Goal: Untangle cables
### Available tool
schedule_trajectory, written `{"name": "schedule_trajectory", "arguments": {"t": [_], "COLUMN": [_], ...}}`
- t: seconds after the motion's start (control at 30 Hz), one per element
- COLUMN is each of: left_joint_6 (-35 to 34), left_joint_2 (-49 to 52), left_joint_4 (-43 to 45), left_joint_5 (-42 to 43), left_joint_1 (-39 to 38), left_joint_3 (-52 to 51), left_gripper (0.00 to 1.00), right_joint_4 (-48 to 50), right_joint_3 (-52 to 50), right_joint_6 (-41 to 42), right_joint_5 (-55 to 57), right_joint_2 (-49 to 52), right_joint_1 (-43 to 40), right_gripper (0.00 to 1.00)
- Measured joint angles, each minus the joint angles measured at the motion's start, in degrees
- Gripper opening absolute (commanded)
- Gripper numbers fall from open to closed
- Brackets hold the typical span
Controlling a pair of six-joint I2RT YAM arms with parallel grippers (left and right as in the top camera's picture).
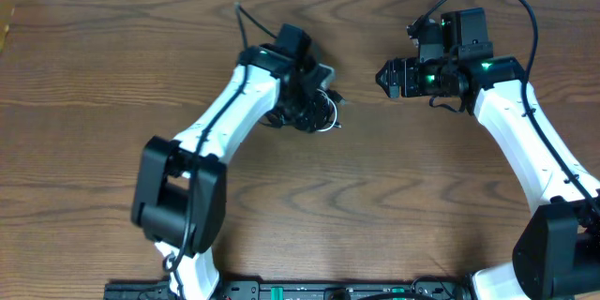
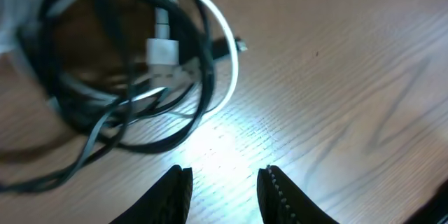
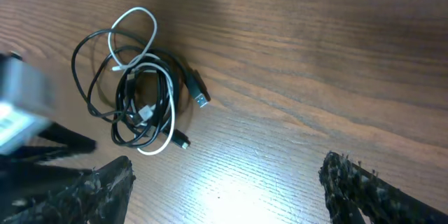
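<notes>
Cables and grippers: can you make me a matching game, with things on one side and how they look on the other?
1 white cable
2 black cable
3 left gripper
4 right gripper

A jaws wide apart, off to one side of the cables
B jaws a little apart, close to the cables
C bright loop
D dark loops with a metal plug

Pairs: 1-C, 2-D, 3-B, 4-A

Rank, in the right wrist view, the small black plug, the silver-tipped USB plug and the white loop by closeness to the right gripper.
1. Small black plug, at the cables' near edge, closest to the right gripper.
2. Silver-tipped USB plug, on their right side.
3. White loop, at the far top.
</notes>
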Motion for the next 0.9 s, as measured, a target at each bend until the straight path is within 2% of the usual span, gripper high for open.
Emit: {"name": "schedule_trajectory", "arguments": {"t": [0.3, 0.73, 0.9], "left_joint_6": [4.0, 4.2, 3.8], "left_joint_2": [4.4, 5.6, 5.0], "left_joint_4": [2.1, 3.7, 3.4], "left_joint_5": [-2.0, -3.6, -7.0], "left_joint_1": [-3.7, -3.8, -3.8], "left_joint_3": [0.0, 0.1, 0.5], "left_gripper": [0.36, 0.41, 0.43], "right_joint_4": [-0.4, -0.9, -1.9], "right_joint_3": [0.0, 0.0, 0.0], "right_joint_6": [-0.5, -1.3, -1.7], "right_joint_5": [0.1, -0.5, -0.8], "right_joint_2": [0.0, 0.0, 0.0], "right_joint_1": [-0.7, -9.9, -11.4], "right_gripper": [0.84, 0.87, 0.88]}}
